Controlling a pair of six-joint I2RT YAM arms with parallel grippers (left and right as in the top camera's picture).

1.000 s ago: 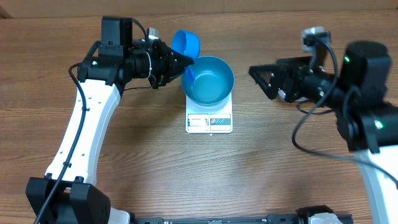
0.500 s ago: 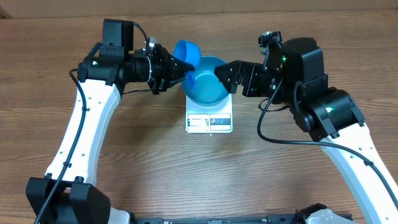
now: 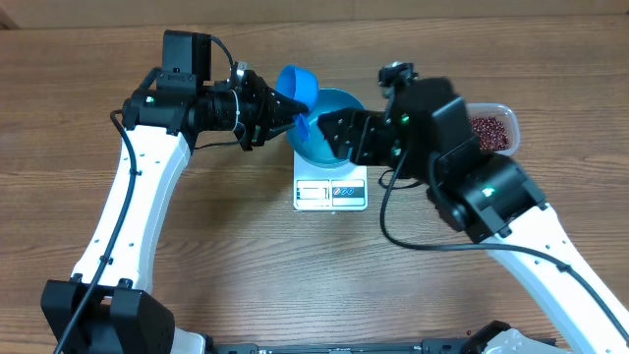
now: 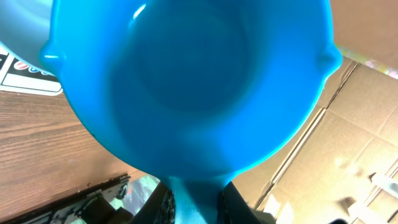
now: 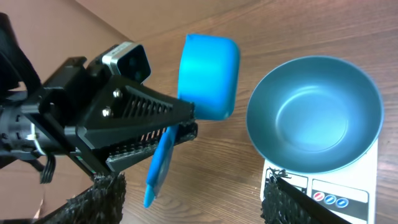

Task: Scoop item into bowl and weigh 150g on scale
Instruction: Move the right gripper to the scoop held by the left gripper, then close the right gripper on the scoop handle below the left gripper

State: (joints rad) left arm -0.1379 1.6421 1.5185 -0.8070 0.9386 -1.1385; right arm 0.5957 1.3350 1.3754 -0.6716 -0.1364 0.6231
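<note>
As right fingers reached bowl, tub emerged

Holds the left claw level, pinched tight on the scoop handle. Reaches leftward with the right claw, jaws spread wide apart.

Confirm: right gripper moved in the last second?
Yes. The right gripper went left, from right of the small white square scale to over the round blue bowl.
</note>
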